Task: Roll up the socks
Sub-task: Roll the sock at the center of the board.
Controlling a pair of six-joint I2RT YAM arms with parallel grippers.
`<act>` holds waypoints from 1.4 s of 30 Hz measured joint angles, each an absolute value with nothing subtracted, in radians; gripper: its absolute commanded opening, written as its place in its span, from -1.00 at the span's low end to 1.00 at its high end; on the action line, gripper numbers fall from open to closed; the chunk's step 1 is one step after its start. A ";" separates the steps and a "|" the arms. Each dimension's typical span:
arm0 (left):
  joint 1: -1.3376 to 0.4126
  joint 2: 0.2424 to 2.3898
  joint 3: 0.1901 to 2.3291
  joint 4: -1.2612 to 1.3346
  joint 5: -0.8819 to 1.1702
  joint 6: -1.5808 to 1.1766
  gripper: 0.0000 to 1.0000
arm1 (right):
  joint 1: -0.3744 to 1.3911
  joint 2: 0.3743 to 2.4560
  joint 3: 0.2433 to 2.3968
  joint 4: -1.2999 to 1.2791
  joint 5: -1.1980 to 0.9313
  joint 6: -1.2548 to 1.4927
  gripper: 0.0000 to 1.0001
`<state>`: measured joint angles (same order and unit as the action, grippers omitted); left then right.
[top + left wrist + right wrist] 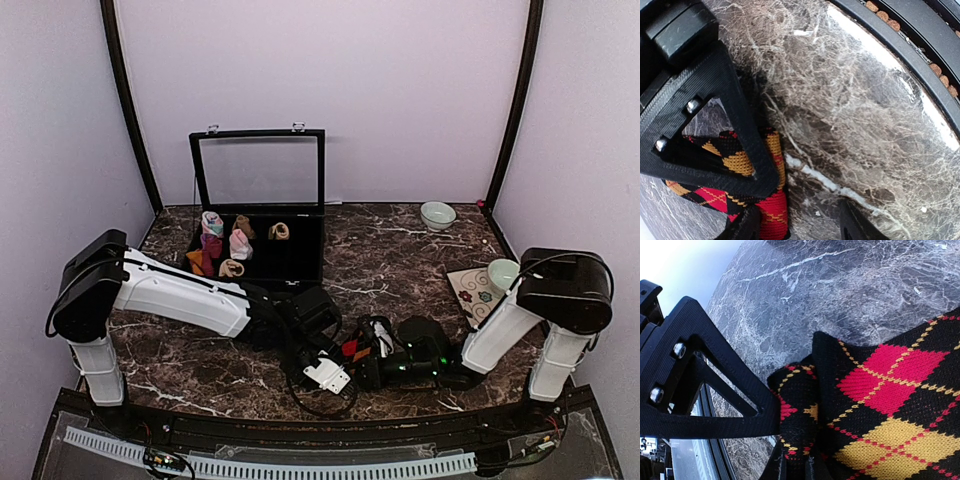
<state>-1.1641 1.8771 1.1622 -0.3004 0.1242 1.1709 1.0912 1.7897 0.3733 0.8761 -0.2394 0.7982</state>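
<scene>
Black argyle sock [880, 405] pinched near the bench's [400, 250] six o'clock edge.
Right fingers [705, 426] are closed tight on its bunched end, probably anchoring it for rolling. Left fingers [725, 85] sit partly spread over the other end; I cannot tell whether they grip. Both arms crowd the sock. An open case [322, 250] of small rolls [237, 245] sits at eleven o'clock and a bowl [437, 214] at one, both well apart.

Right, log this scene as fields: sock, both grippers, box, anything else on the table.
sock: black argyle, on the table near its front edge, bunched at one end
right gripper: shut on the sock's bunched end
left gripper: one finger over the sock; grip unclear
box: lid up, small rolls inside
other: bowl far right, cup on a mat at right
</scene>
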 measured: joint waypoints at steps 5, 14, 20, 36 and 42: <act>-1.163 1.877 1.162 -0.300 0.134 1.171 0.08 | 1.079 1.790 0.374 0.872 -0.258 0.794 -1.00; -1.144 1.877 1.168 -0.294 0.136 1.166 0.03 | 1.064 1.796 0.377 0.871 -0.289 0.788 -1.00; -1.128 1.865 1.181 -0.295 0.141 1.153 0.05 | 1.054 1.796 0.378 0.868 -0.299 0.782 -1.00; -1.124 1.892 1.201 -0.299 0.149 1.149 0.05 | 1.033 1.795 0.385 0.849 -0.342 0.778 -1.00; -1.124 1.895 1.180 -0.261 0.145 1.150 -0.25 | 1.023 1.796 0.385 0.848 -0.362 0.781 -0.98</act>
